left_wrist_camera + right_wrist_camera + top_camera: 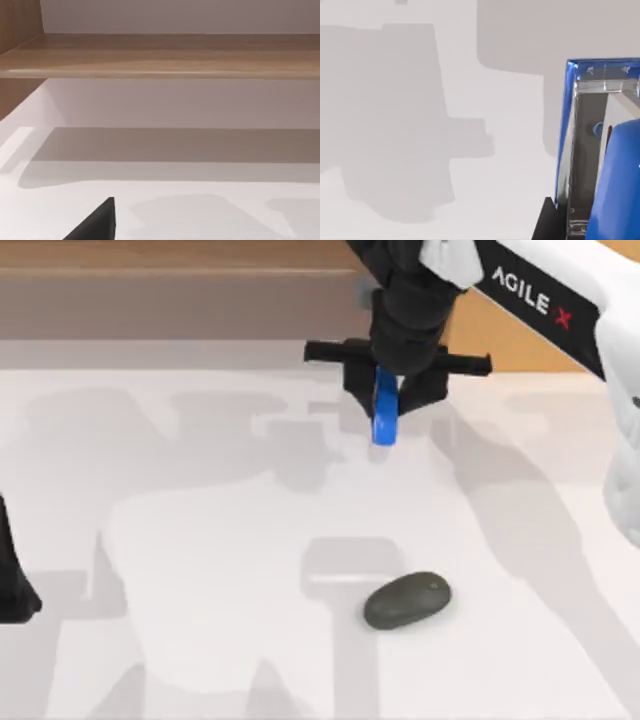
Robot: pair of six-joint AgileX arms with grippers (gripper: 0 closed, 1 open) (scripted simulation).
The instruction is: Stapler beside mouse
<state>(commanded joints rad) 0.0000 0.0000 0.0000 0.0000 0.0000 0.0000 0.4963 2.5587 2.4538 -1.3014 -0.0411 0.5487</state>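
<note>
The right gripper [386, 400] is clamped on the stapler [385, 412], carried well beyond the mouse [407, 600] for placing beside it; the left arm sits parked far left of the mouse.

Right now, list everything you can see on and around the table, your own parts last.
stapler: one, bright blue, held off the table in the right gripper, toward the far side and a little right of the middle; the right wrist view shows its blue and metal body close up.
mouse: one, dark grey-black oval, lying on the table nearer the front, right of the middle, apart from the stapler.
table: one, white, with a wooden edge along the far side.
right gripper: one, black, on the white AgileX arm reaching in from the upper right, fingers shut on the stapler.
left arm: one, dark, parked at the table's left edge.
</note>
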